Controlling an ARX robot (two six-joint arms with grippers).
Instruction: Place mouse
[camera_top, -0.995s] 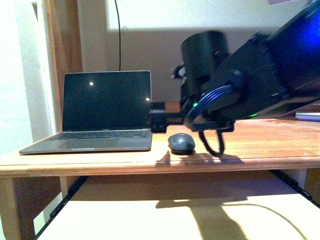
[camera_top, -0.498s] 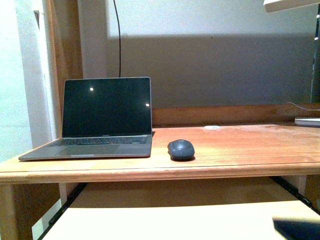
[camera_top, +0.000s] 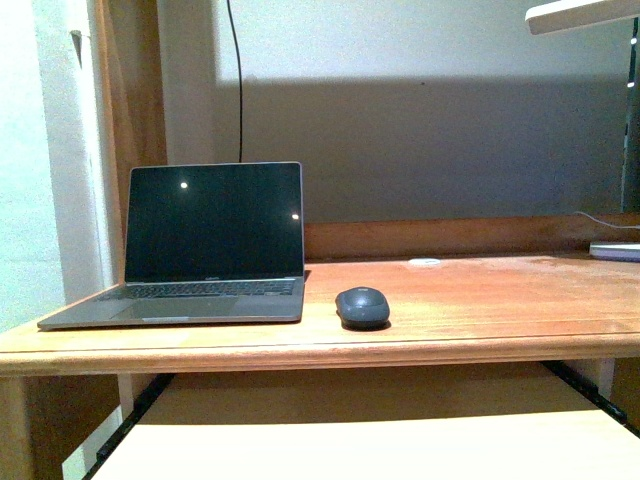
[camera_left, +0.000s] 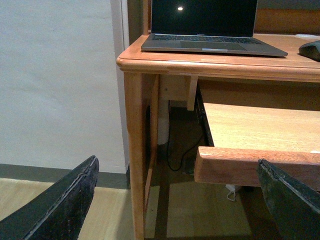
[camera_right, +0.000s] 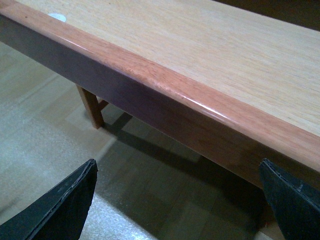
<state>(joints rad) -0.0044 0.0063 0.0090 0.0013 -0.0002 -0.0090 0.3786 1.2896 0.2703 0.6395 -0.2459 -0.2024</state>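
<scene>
Wooden desk (camera_top: 480, 300) with a rounded front edge fills the front view, and a grey wall stands behind it. On the desk the mouse (camera_top: 362, 306) lies flat, just beside the right corner of the open laptop (camera_top: 200, 250) and not touching it; nothing holds it. To the right of the mouse the desk top is bare up to a small white disc (camera_top: 425, 262) near the back rail. Under the desk a pale shelf (camera_top: 370, 445) is pulled out toward the camera. No arm shows in the front view. The left wrist view shows what the front view does not: the desk leg (camera_left: 136, 150), the floor and a cable below, and the left gripper (camera_left: 175, 205) with its two dark fingers wide apart, low in front of the desk and gripping nothing. The right wrist view shows the shelf edge from above, with the right gripper (camera_right: 175, 205) spread the same way over the floor, also with nothing in it. The mouse is dark grey, oval and domed; its wheel is too small to see.
</scene>
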